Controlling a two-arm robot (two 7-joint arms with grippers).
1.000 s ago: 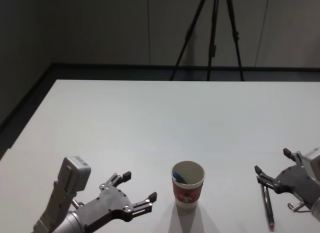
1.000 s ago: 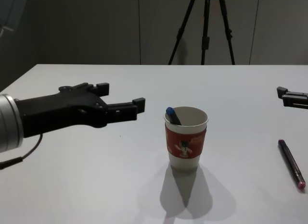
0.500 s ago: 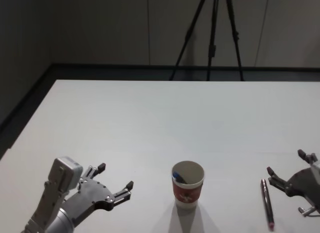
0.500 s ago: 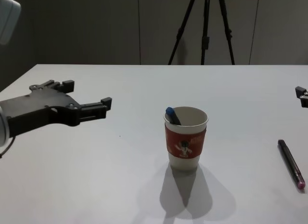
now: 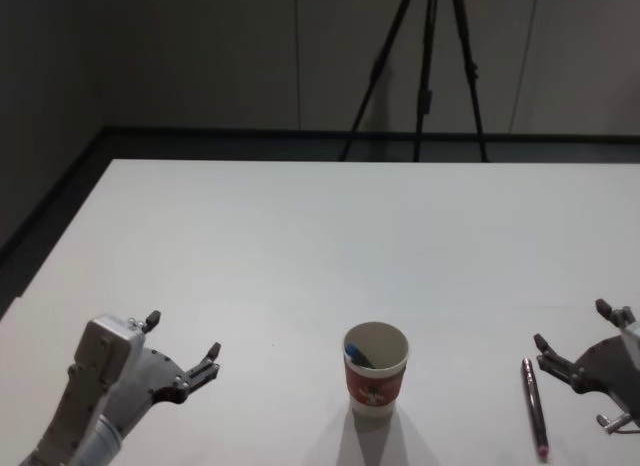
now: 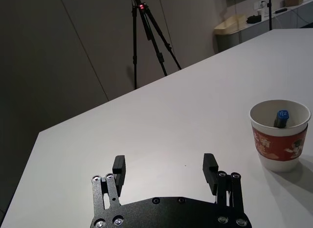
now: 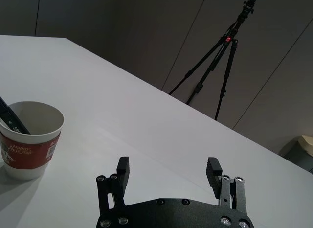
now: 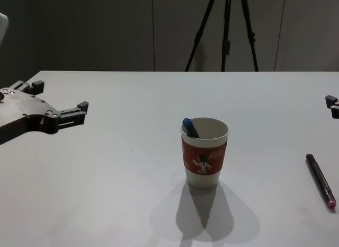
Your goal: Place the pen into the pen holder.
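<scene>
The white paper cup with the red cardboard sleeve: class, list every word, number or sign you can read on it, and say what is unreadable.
"Happy New Year": white script on the red cardboard sleeve of the white paper cup, right wrist view; probable reading.
White marks beside the small figure on the sleeve, left wrist view: too blurred to read.

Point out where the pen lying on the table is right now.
The pen lies flat on the table, right of the pen holder and apart from it, just beside the right gripper in the head view.
</scene>
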